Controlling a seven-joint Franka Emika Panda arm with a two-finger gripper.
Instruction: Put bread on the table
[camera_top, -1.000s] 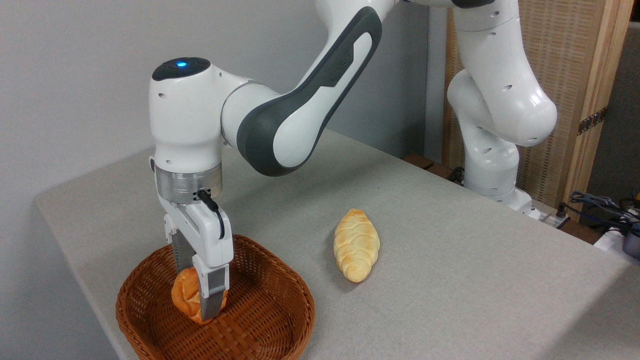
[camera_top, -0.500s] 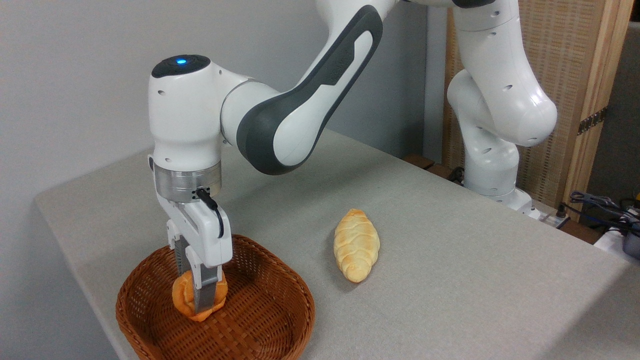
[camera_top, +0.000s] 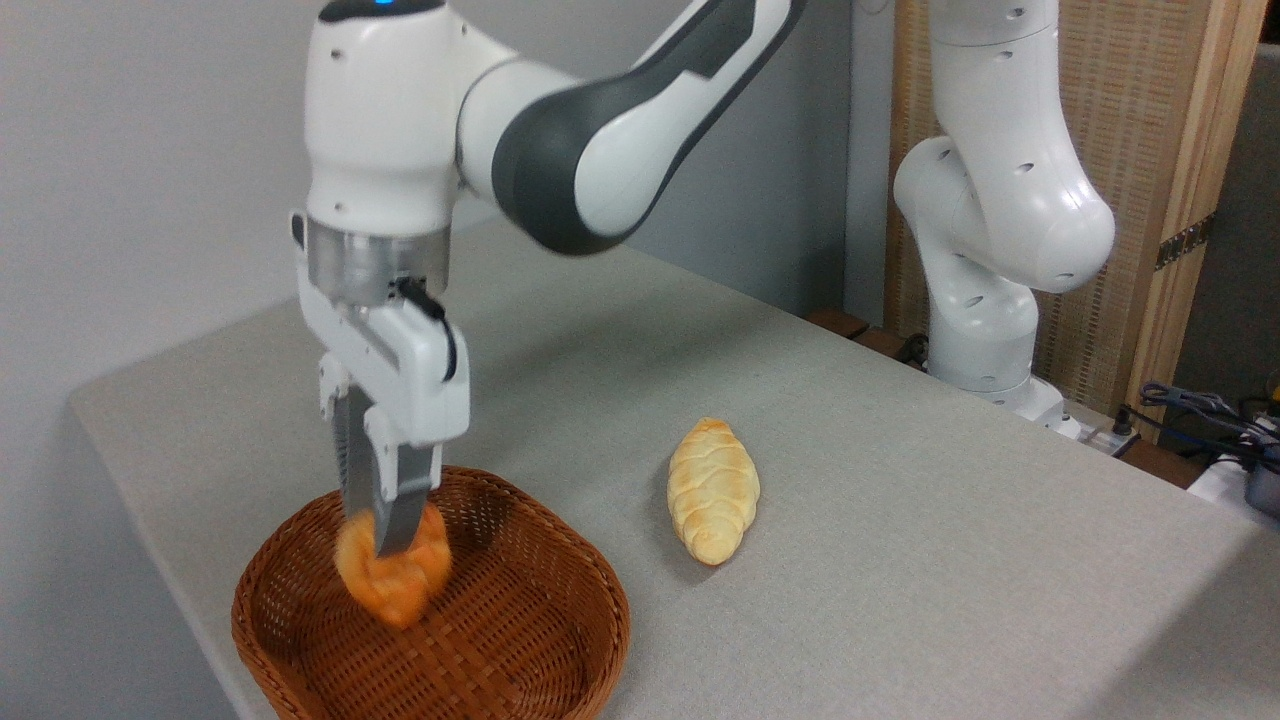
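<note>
The bread (camera_top: 393, 578), a small round orange-brown bun, hangs just above the floor of the brown wicker basket (camera_top: 545, 620), slightly blurred by motion. My gripper (camera_top: 378, 532) points down at a slight tilt and is shut on the bun's top, its grey fingers (camera_top: 400, 505) pinching it. The bun sits within the basket's outline, lifted off the weave. The table (camera_top: 900, 520), covered in grey-beige cloth, spreads to the right of the basket.
A longer pale yellow braided loaf (camera_top: 712, 490) lies on the cloth right of the basket. The arm's white base (camera_top: 985, 330) stands at the table's far right edge. Cables and a wooden screen are behind it.
The gripper closed on the bun and has risen, lifting the bun off the basket floor. The whole arm is higher now.
</note>
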